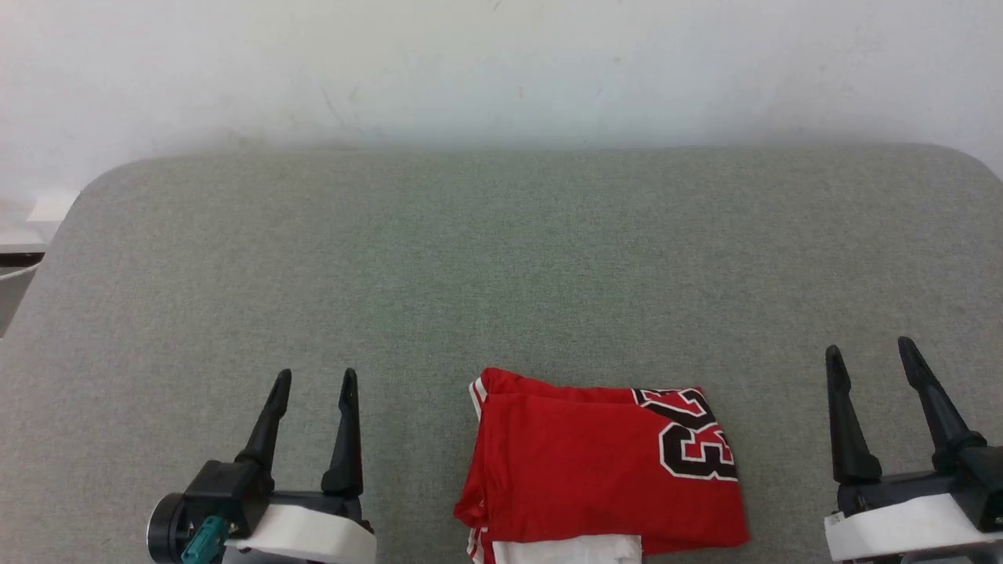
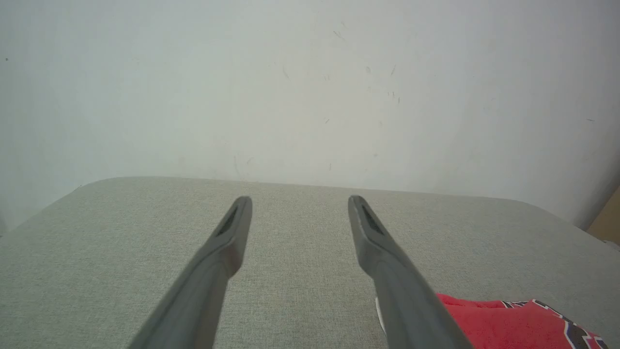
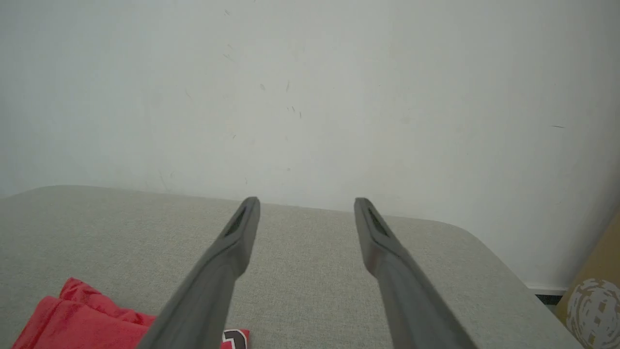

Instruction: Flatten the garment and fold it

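Garment (image 1: 595, 470) sits at the near middle edge of the grey padded table (image 1: 501, 258), already folded into a compact red rectangle, black "23" print on its right part, white sleeve fabric poking out underneath at the near edge. Looks like the fold is done or nearly so; maybe a tidy-up of the loose white bit is left. Left gripper (image 1: 312, 385) spread wide, empty, well left of it. Right gripper (image 1: 868, 354) spread wide, empty, off to the right. Neither touches the cloth.

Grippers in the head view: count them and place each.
2. The left gripper is at lower left, the right gripper at lower right, both open, flanking the garment.
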Available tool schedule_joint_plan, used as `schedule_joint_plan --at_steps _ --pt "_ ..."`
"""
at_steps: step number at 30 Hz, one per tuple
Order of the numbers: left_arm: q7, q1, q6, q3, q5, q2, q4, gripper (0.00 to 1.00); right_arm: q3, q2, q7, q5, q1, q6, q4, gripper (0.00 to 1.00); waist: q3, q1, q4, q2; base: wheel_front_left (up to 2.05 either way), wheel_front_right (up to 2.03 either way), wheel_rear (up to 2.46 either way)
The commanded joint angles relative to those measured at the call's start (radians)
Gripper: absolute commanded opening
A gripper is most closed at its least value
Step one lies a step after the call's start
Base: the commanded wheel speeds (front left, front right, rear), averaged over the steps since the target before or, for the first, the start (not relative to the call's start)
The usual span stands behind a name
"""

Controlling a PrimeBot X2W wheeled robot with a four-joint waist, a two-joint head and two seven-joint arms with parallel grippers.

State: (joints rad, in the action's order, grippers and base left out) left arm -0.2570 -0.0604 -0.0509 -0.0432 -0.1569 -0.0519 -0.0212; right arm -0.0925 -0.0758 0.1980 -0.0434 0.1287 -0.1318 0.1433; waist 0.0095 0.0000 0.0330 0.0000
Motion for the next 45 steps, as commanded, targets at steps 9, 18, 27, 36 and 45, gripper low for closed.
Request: schedule_joint_plan --at_steps 9,18,27,36,45 --pt "-0.005 0.005 -0.004 -0.014 0.008 0.002 -0.009 1.00 0.016 -0.013 -0.132 -0.053 0.004 0.001 -0.006 1.00 0.019 0.0000 0.018 0.0000 0.00 0.00 0.00" --pt "-0.005 0.034 0.004 -0.016 -0.045 0.002 -0.017 1.00 0.090 -0.130 -0.561 -0.319 -0.015 0.001 -0.074 1.00 0.071 0.0000 0.052 0.0000 0.00 0.00 0.00" --pt "-0.005 0.079 0.000 -0.045 -0.036 0.002 -0.027 1.00 0.134 -0.162 -0.758 -0.461 -0.125 0.001 -0.209 1.00 0.144 0.0000 0.118 0.0000 0.00 0.00 0.00" --pt "-0.005 0.106 0.009 -0.059 -0.038 0.002 -0.036 1.00 0.216 -0.126 -0.800 -0.476 -0.204 0.001 -0.380 0.66 0.168 0.0000 0.170 0.0000 0.00 0.00 0.00" --pt "-0.005 0.104 0.013 -0.071 -0.041 0.002 -0.036 1.00 0.312 -0.200 -0.677 -0.384 -0.282 0.001 -0.394 0.00 0.136 0.0000 0.124 0.0000 0.00 0.00 0.00"
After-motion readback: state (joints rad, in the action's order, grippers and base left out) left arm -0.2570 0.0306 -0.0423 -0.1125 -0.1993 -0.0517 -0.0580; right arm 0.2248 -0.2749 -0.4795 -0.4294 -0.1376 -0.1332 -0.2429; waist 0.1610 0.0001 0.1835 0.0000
